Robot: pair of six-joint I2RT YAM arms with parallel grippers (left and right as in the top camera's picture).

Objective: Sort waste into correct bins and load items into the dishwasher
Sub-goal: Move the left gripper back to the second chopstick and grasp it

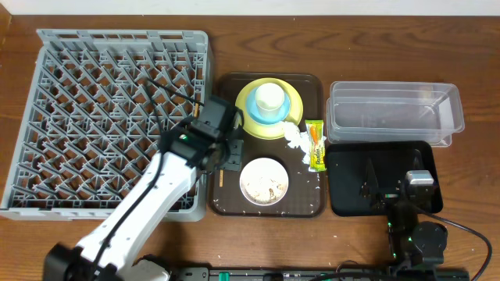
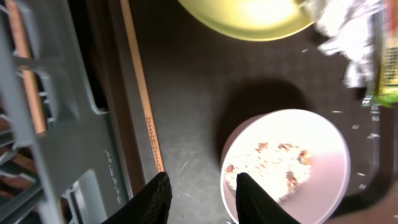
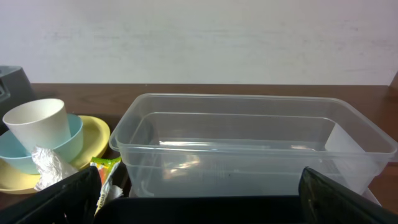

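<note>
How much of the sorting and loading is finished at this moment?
Only a little: the dish rack holds one chopstick and the clear tub is empty. In hand: the left gripper hovers open beside a chopstick. Left: yellow plate, blue bowl, white cup, white bowl with crumbs, tissue and wrapper, all on the brown tray.

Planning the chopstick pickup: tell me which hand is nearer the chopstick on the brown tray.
Left. The left hand hovers right beside the chopstick; the right hand sits over the black tray, well away from it.

The yellow plate (image 2: 249, 18) is cropped at the top.
</note>
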